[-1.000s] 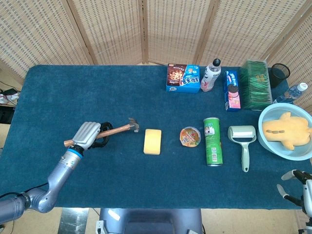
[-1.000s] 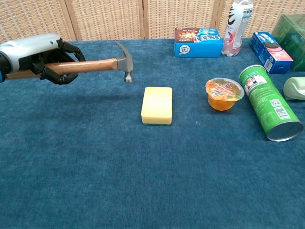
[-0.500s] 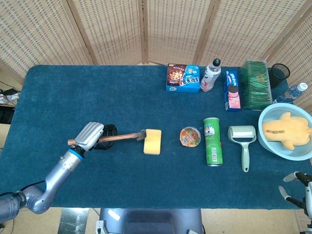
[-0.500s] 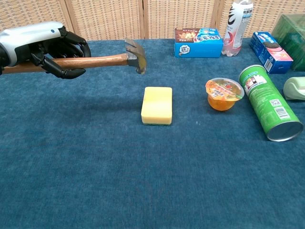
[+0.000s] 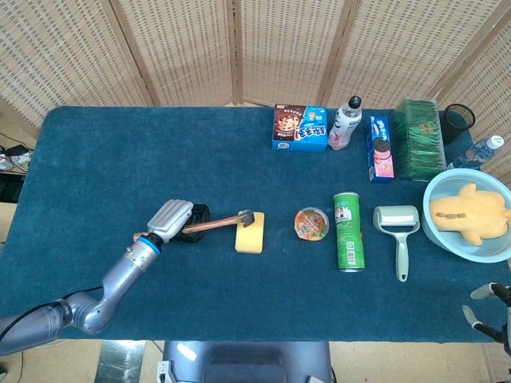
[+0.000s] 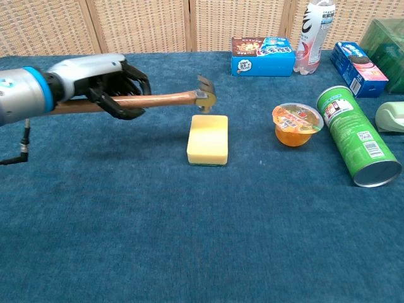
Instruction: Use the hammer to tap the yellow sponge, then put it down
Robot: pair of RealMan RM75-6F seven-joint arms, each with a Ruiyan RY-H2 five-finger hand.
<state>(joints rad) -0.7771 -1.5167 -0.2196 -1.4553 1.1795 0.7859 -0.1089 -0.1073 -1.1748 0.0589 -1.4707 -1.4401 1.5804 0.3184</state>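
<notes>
My left hand (image 5: 176, 219) (image 6: 104, 82) grips the wooden handle of the hammer (image 5: 217, 224) (image 6: 161, 100). The handle runs rightward and its metal head (image 5: 247, 217) (image 6: 204, 100) hangs over the far end of the yellow sponge (image 5: 250, 234) (image 6: 208, 139), just above it or touching it. The sponge lies flat on the blue tablecloth near the table's middle. Only the fingertips of my right hand (image 5: 489, 306) show at the head view's lower right corner, spread apart with nothing in them.
Right of the sponge sit a jelly cup (image 5: 311, 223) (image 6: 297, 124), a lying green can (image 5: 347, 232) (image 6: 356, 134) and a lint roller (image 5: 398, 226). Snack boxes (image 5: 299, 128) and a bottle (image 5: 345, 124) line the back. A blue bowl (image 5: 447, 241) holds a yellow toy at the right.
My left hand has carried the hammer rightward and lower, bringing its head from left of the sponge to over the sponge's far end. The right hand has slipped slightly lower.
</notes>
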